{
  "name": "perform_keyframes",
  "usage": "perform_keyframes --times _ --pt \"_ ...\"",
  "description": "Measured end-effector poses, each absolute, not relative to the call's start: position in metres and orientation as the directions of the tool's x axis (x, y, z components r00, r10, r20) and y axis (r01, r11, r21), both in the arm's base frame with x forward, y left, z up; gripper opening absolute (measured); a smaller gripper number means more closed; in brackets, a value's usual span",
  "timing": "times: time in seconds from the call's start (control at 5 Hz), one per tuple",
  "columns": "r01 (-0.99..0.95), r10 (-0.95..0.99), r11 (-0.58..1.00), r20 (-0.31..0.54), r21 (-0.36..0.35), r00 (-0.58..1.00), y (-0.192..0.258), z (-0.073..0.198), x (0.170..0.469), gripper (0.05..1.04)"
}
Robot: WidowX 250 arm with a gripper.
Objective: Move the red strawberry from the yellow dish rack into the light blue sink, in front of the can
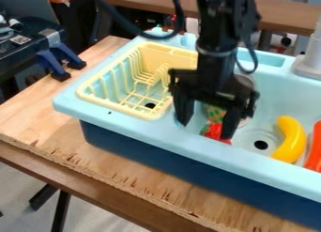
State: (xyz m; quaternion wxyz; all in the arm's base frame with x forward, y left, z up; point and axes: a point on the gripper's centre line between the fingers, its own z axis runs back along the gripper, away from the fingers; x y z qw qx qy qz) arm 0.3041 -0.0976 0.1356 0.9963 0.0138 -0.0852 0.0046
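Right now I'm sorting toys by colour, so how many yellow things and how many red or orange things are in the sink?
Yellow: 2 (dish rack, banana)
Red or orange: 2 (red piece by the gripper, orange-red piece at the right edge)
Total: 4

The red toy thing [216, 133], with some green at its left side, looks like a strawberry and lies in the light blue sink [139, 134], near the basin's front wall. It is seen between the two fingers of the end effector [205, 131], which hides a part of it. Just behind it is a green and yellowish patch [216, 113], too unclear to name.
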Motion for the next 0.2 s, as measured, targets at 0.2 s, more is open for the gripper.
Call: perform_keyframes --times 0.2 --pt "0.027 -0.043 0.997 0.217 0.077 0.975 -0.0986 0.1803 0.3006 1.008"
